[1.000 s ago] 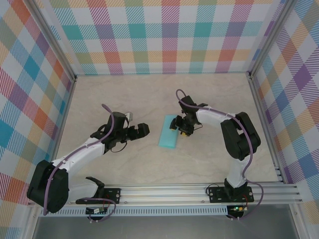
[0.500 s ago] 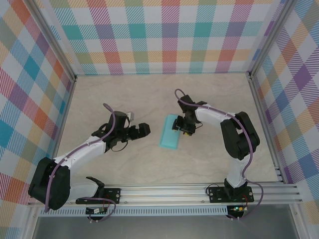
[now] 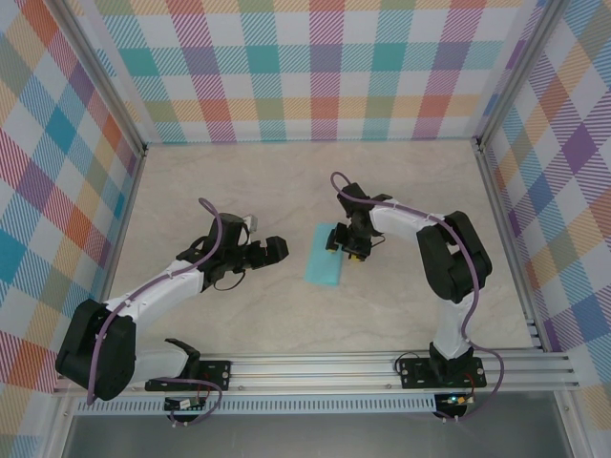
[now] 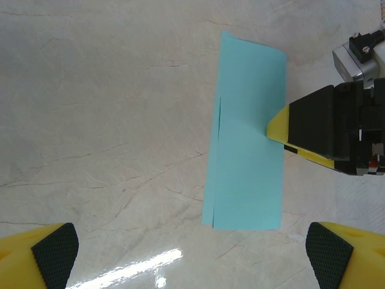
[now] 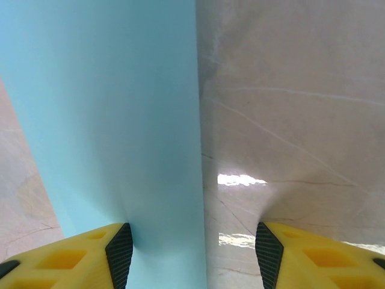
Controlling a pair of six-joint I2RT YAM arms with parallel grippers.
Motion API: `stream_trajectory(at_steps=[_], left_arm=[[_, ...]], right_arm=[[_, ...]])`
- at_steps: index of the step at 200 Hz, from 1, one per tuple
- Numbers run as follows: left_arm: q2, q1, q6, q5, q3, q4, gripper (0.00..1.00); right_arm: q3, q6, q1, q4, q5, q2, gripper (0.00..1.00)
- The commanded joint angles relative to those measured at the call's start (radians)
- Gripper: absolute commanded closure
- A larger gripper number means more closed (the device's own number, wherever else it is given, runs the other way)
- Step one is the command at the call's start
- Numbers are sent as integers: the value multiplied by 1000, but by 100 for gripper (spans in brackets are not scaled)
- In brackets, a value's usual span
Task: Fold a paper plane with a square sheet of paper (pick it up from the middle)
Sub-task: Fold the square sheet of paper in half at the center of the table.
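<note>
The square sheet of paper (image 3: 324,254) lies flat mid-table, folded in half into a long light turquoise strip with its two layers slightly offset (image 4: 246,156). My right gripper (image 3: 346,245) stands at the strip's right long edge, open. Its left pad (image 5: 120,256) rests on the paper (image 5: 108,120), its right pad (image 5: 267,253) on the bare table, so the jaws straddle the paper's edge. My left gripper (image 3: 272,250) hovers to the left of the strip, wide open with nothing between its fingers (image 4: 55,256). The right gripper (image 4: 325,129) touches the strip's side in the left wrist view.
The marble-look tabletop (image 3: 286,191) is boxed in by plaid walls (image 3: 315,67) at the back and both sides. An aluminium rail (image 3: 382,367) carrying the arm bases runs along the near edge.
The right gripper has stayed almost in place at the paper's edge. The paper and the left arm have hardly moved.
</note>
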Motion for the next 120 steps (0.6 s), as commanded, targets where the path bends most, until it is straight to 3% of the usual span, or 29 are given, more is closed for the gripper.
stream_trajectory(at_steps=[1, 120], left_arm=[[11, -12, 20, 8, 26, 16, 1], [29, -12, 34, 13, 15, 42, 1]], right_arm=[[0, 38, 3, 34, -17, -11, 41], [29, 14, 4, -19, 18, 55, 41]])
